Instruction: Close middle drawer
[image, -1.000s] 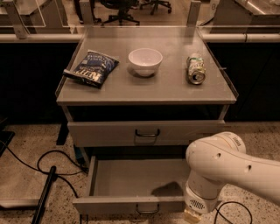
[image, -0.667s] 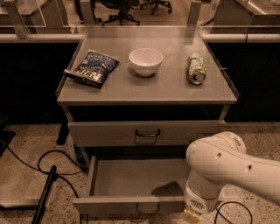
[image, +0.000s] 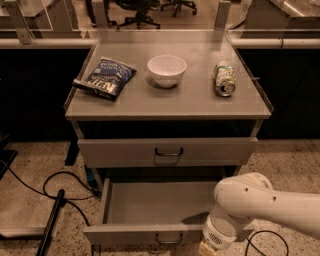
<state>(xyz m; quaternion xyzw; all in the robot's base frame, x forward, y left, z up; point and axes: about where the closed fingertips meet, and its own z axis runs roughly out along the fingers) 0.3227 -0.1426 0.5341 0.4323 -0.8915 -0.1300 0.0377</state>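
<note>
The middle drawer (image: 160, 202) is pulled far out below the shut upper drawer (image: 167, 151). It is grey and empty inside. Its shallow front panel carries a small dark loop handle (image: 168, 240) near the bottom edge of the view. My white arm (image: 250, 207) comes in from the right and bends down over the drawer's front right corner. My gripper (image: 206, 249) hangs below the arm's wrist at the bottom edge, just right of the handle, and is mostly cut off. The lowest drawer is out of view.
On the cabinet top (image: 200, 102) lie a blue snack bag (image: 105, 77), a white bowl (image: 167, 70) and a can on its side (image: 225, 78). Black cables (image: 55, 192) and a dark pole (image: 51, 225) lie on the speckled floor at left.
</note>
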